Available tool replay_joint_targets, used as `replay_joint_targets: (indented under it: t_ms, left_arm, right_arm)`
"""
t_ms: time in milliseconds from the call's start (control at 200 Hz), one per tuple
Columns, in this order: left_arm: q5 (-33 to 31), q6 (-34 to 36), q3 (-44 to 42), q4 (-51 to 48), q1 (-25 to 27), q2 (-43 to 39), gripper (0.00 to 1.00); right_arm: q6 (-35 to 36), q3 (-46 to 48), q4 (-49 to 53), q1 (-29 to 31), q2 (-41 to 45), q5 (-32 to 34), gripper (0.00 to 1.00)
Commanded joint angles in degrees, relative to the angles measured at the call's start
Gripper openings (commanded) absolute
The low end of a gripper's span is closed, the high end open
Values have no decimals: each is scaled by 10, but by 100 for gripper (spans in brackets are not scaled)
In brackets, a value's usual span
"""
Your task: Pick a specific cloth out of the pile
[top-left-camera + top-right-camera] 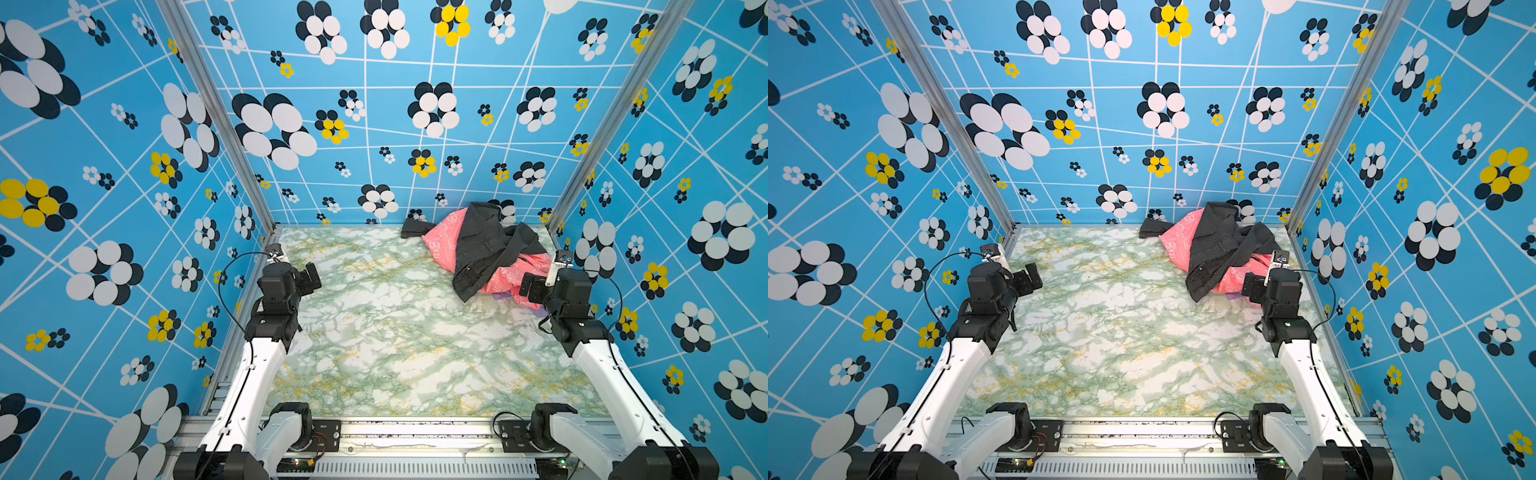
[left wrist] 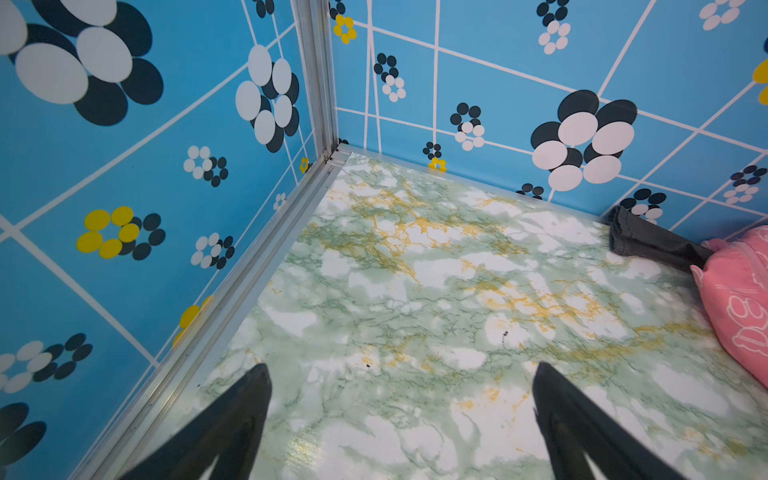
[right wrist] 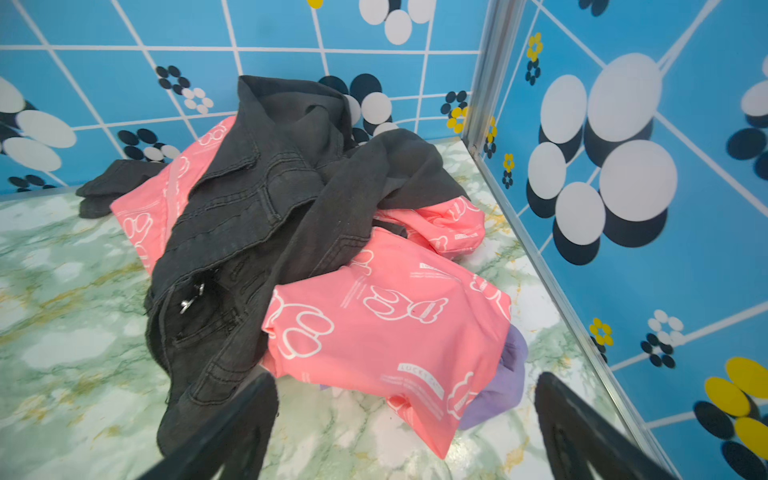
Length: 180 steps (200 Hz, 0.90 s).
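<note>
The pile (image 1: 478,249) lies at the back right corner of the table in both top views. On it a dark grey-black garment (image 3: 266,199) is draped over a salmon-pink one with white print (image 3: 386,316). Only a small lavender-purple corner of the cloth (image 3: 505,382) shows from under the pink garment; a sliver (image 1: 503,296) is visible in a top view. My right gripper (image 3: 407,376) is open just in front of the pile's near edge, its jaws wide apart with nothing between them. My left gripper (image 2: 401,368) is open over bare table at the left, far from the pile.
The green-and-white marble table (image 1: 395,332) is boxed in by blue flowered walls on three sides. Aluminium posts (image 1: 590,149) stand at the back corners; the pile leans on the back wall. A metal rail (image 1: 415,432) runs along the front edge.
</note>
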<state>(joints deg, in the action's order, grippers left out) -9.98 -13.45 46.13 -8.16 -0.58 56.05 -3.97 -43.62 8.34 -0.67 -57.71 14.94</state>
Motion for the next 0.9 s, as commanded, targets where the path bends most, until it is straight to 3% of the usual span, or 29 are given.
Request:
replay_joint_targets:
  t_ms: [0,210,470,665,895]
  left_arm:
    - [56,-60,-2,-20,-12,-16,99]
    - [124,-99,20,-46,-8,10,99]
    - [200,-118,14,-35,2,12,99]
    - [217,-134,14,-21,19,35,99]
    - [227,-149,26,-22,37,63,99]
  right_arm:
    - [-38,-54,117,-16,-32,34,99]
    - [-102,-123,185,-65,-76,-1,99]
    - [-246,-113,186,-159,-95,-76,95]
    - [-374,-58,152,-237,-106,-139,87]
    - [-446,-10,116,-273,-133,-171,71]
